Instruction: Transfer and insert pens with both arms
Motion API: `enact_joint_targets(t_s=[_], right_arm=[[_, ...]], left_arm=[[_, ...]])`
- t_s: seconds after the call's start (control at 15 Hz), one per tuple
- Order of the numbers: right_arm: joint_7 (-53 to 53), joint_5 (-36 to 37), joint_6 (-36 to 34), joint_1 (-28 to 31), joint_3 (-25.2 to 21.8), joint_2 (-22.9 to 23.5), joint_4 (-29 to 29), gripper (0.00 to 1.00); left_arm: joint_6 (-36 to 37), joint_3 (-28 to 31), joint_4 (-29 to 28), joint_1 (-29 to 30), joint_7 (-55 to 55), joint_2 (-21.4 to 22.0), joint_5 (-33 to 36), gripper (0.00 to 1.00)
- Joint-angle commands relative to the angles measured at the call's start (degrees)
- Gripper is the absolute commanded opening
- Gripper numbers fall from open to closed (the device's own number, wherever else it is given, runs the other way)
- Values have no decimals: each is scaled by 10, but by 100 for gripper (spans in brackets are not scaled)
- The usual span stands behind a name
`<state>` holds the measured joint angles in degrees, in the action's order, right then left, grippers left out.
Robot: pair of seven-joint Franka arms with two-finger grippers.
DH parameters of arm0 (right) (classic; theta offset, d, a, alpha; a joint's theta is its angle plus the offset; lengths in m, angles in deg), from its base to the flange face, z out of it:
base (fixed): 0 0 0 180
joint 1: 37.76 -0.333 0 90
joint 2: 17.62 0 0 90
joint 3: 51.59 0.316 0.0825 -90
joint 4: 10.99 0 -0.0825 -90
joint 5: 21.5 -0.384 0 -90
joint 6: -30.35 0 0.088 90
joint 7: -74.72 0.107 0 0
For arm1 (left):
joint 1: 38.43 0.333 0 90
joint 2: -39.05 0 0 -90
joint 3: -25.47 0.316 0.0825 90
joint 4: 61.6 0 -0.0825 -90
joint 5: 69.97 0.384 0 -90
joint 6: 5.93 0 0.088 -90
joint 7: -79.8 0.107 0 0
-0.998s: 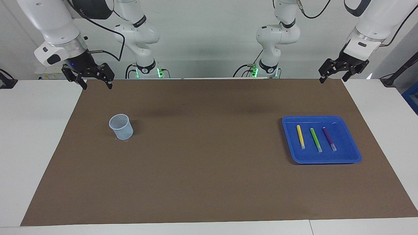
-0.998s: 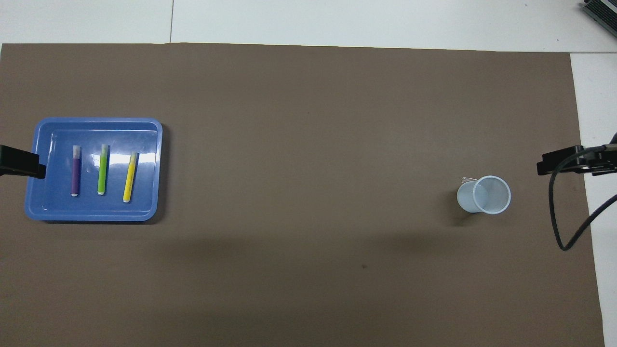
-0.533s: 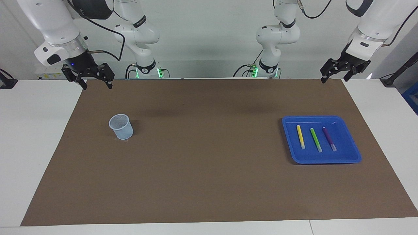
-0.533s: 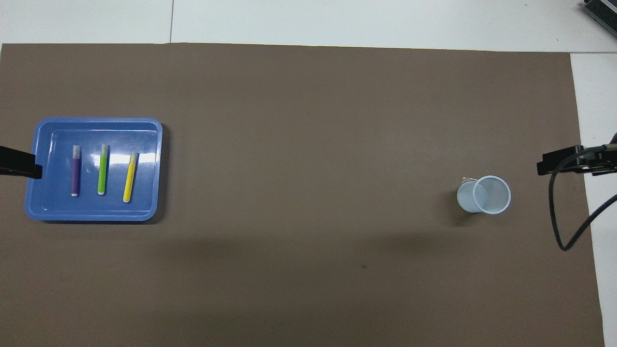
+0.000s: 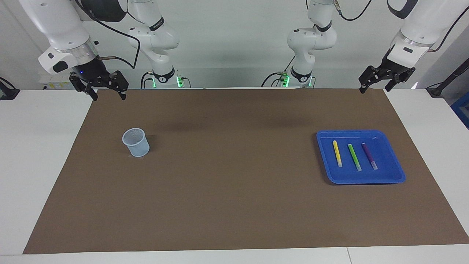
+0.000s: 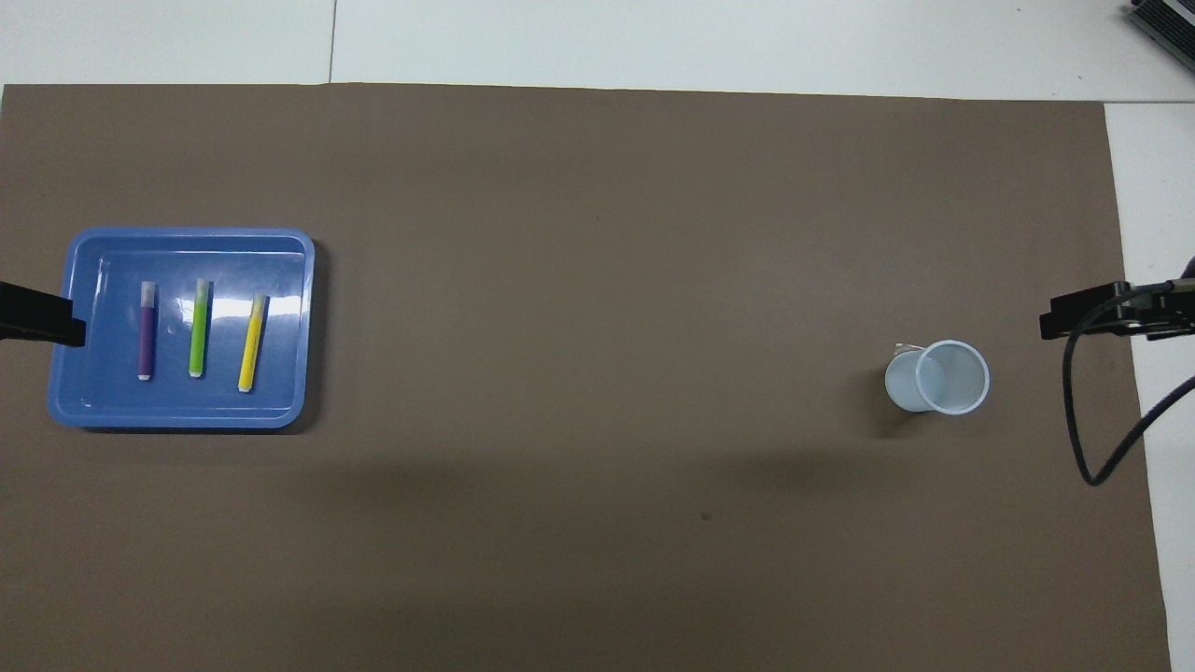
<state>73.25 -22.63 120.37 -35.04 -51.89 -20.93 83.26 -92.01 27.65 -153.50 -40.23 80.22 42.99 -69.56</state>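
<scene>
Looking at the blue tray (image 5: 388, 176), I see the yellow pen (image 5: 337, 153), green pen (image 5: 354, 157) and purple pen (image 5: 369, 156) lying side by side in it, apart, at about three o'clock of the brown mat (image 5: 234, 205) in the facing view. The cup (image 5: 136, 142) stands upright near nine o'clock. My left gripper (image 5: 375, 86) and right gripper (image 5: 106, 96) hang wide, empty, over the middles of the mat's short sides.
</scene>
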Motion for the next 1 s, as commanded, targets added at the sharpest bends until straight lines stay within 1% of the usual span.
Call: enact_joint_targets(t_s=[0.0,0.2,0.27,0.4,0.67,0.8,0.93], right_arm=[[3,-7,10,6,4,-13,16,100],[3,-7,10,6,4,-13,16,100],[3,-7,10,6,4,-13,16,100],[3,-7,10,6,4,-13,16,100],[3,-7,10,6,4,-13,16,100],[3,-7,10,6,4,-13,16,100],[3,-8,10,6,4,-13,16,100]], left_arm=[[0,-7,-16,-3,-2,17,2,100],[3,-10,-21,-7,-1,18,1,100],[-1,-10,-32,-8,-1,20,1,100],[-17,-9,-70,-5,0,40,-4,100],[-109,-9,-180,-2,-1,91,-15,100],[-134,-9,-211,-1,0,99,-19,100],[-152,-9,-231,-3,2,95,-20,100]])
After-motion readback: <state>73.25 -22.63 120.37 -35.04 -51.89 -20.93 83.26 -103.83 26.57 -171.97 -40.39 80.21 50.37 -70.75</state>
